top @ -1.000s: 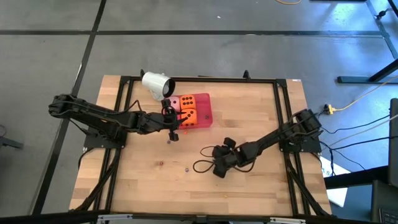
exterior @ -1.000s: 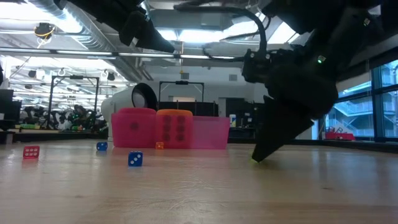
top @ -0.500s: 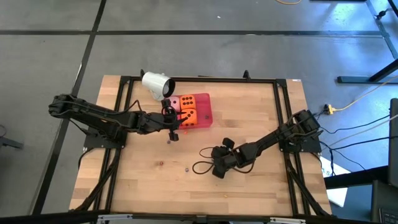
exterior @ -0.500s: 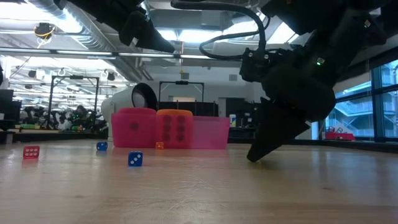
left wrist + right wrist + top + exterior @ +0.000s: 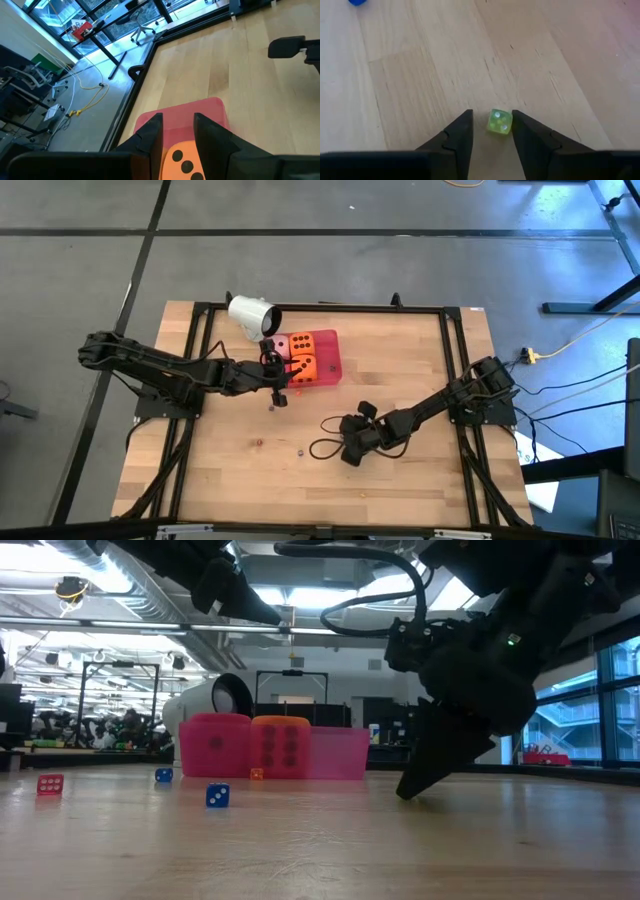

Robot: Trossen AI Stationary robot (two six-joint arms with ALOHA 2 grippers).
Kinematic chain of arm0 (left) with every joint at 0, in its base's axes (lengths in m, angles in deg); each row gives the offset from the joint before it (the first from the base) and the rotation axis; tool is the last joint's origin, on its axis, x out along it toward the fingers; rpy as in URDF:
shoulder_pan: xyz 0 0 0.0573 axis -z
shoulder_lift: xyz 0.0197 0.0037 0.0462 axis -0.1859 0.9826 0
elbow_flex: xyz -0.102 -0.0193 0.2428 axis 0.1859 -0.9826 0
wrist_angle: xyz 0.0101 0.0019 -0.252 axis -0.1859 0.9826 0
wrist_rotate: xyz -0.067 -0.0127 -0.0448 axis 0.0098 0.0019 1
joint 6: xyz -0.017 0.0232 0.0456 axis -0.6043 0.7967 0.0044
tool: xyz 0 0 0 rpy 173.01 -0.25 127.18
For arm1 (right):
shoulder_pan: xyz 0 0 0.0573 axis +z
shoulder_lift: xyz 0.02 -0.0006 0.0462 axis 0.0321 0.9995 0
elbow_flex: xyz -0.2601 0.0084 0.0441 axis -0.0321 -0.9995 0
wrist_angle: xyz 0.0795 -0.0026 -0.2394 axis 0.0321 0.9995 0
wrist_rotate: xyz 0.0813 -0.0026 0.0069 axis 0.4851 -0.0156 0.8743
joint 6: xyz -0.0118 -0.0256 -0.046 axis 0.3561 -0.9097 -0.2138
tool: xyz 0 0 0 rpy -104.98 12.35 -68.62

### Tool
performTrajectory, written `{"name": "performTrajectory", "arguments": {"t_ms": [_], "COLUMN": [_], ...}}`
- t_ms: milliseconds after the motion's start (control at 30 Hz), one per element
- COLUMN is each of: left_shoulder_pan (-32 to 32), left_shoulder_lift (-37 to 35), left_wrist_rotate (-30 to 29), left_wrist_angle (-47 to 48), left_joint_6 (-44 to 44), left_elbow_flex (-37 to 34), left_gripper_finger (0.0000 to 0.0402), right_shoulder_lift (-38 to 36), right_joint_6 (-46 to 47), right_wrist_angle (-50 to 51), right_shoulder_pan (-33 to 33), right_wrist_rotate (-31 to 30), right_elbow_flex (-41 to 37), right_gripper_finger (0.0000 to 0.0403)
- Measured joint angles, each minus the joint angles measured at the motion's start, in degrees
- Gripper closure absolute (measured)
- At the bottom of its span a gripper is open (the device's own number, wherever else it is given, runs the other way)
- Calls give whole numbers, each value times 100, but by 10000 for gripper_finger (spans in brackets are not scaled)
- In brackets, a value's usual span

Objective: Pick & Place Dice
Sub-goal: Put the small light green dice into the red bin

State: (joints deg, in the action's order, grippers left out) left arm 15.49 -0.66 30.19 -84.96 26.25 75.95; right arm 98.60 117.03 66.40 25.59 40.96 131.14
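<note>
The right gripper, low on the table's near middle, has its fingers spread around a small green die, so the grasp step is in hand; next they must pinch it, while the left gripper hovers parted over the red tray.

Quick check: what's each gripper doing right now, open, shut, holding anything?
Left gripper: open, holding nothing, above the red tray and an orange die.
Right gripper: open, down at the table, fingers either side of a small green die, not yet shut on it.
</note>
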Motion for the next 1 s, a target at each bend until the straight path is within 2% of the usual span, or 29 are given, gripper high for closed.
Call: {"name": "performTrajectory", "arguments": {"t_ms": [1000], "left_shoulder_pan": [0], "left_shoulder_lift": [0], "left_wrist_rotate": [0], "left_wrist_angle": [0], "left_joint_6": [0], "left_elbow_flex": [0], "left_gripper_finger": [297], "right_shoulder_lift": [5], "right_joint_6": [-33], "right_wrist_angle": [-55], "right_shoulder_pan": [-72], "right_wrist_rotate": [-46], "right_elbow_flex": [-11], "right_gripper_finger": [336]}}
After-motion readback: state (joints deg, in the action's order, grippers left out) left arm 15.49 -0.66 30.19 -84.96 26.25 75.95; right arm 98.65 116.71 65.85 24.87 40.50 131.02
